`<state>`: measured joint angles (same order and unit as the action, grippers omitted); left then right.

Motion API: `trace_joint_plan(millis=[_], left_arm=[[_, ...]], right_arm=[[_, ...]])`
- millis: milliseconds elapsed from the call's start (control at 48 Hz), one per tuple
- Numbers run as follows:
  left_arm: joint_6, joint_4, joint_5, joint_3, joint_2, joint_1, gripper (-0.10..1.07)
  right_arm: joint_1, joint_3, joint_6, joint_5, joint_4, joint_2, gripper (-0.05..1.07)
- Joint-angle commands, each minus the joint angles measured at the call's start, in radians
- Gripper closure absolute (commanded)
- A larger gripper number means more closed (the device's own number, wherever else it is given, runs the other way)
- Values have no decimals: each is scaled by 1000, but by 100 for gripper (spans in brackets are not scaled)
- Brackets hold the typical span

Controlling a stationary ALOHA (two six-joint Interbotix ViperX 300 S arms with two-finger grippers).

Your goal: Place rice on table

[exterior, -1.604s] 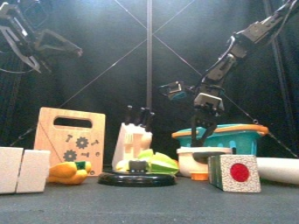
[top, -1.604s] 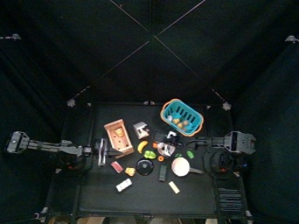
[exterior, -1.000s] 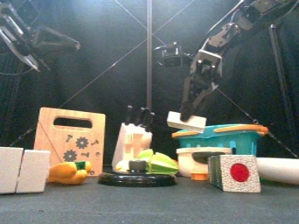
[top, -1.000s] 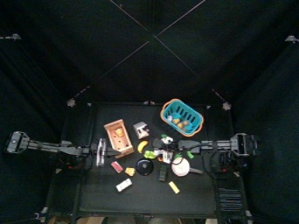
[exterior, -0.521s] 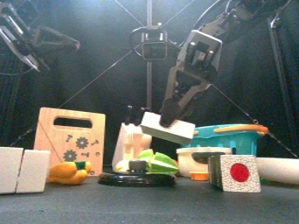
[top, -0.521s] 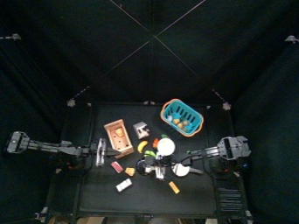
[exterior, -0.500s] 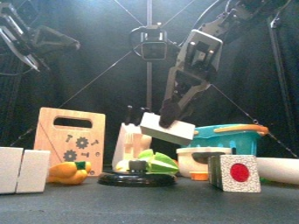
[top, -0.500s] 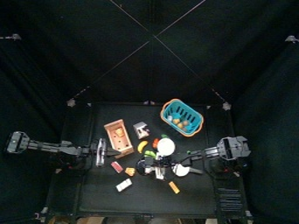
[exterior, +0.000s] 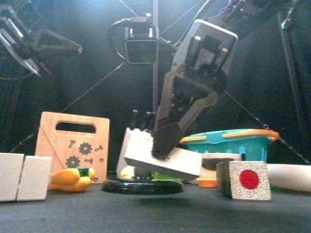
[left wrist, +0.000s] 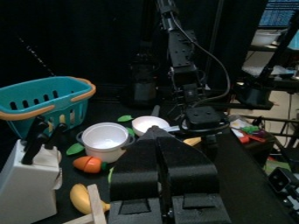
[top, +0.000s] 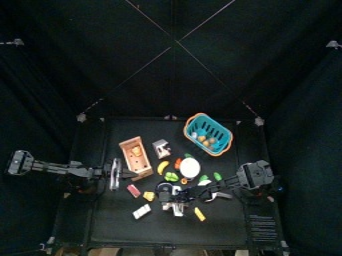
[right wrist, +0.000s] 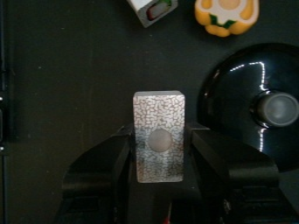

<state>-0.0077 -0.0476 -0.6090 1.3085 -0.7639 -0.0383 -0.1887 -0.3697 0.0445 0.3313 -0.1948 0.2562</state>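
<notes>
1. Right gripper (right wrist: pixel 156 166): jaws clamped on both long sides of the rice block (right wrist: pixel 159 136), a white rectangular block with a speckled grain pattern and a grey oval mark. In the front view the gripper (exterior: pixel 155 150) carries the block (exterior: pixel 163 162) tilted, low over the table (exterior: pixel 155 211); whether it touches the tabletop cannot be told.
2. Block's underside is hidden from every view; in the top view the block is too small to separate from the clutter.
3. Just beside the block: black round lid with knob (right wrist: pixel 265 109), partly cut off at the frame edge.
4. Beyond the block: yellow toy vegetable (right wrist: pixel 226 15) and a white piece with red and green (right wrist: pixel 152 10), both cut off.
5. Behind the gripper, front view: teal basket (exterior: pixel 234 146), partly screened by the arm; off to the sides: red-dot card (exterior: pixel 248 180), wooden cutting board (exterior: pixel 71 142), white blocks (exterior: pixel 25 176).
6. Left gripper (left wrist: pixel 162 179): jaws pressed together, holding nothing, well apart from the block; white bowl (left wrist: pixel 105 137) ahead of it.
</notes>
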Motion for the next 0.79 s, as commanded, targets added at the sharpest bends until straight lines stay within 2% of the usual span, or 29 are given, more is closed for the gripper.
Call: trace_joint_plan(millis=[0, 125, 250, 583, 771], left_arm=[[2, -2, -8, -12, 3, -2, 78], [2, -2, -8, -12, 3, -2, 78], [0, -2, -8, -14, 3, -2, 78], [2, -2, -8, -12, 3, -2, 78], [2, -2, -8, -11, 3, -2, 78]], right_arm=[[-2, 28, 2, -2, -8, -15, 41], [-2, 28, 20, 17, -17, -14, 41], [-2, 28, 124, 44, 12, -14, 41], [-29, 46, 391, 81, 311, -2, 41], [-49, 60, 443, 120, 360, 14, 40]])
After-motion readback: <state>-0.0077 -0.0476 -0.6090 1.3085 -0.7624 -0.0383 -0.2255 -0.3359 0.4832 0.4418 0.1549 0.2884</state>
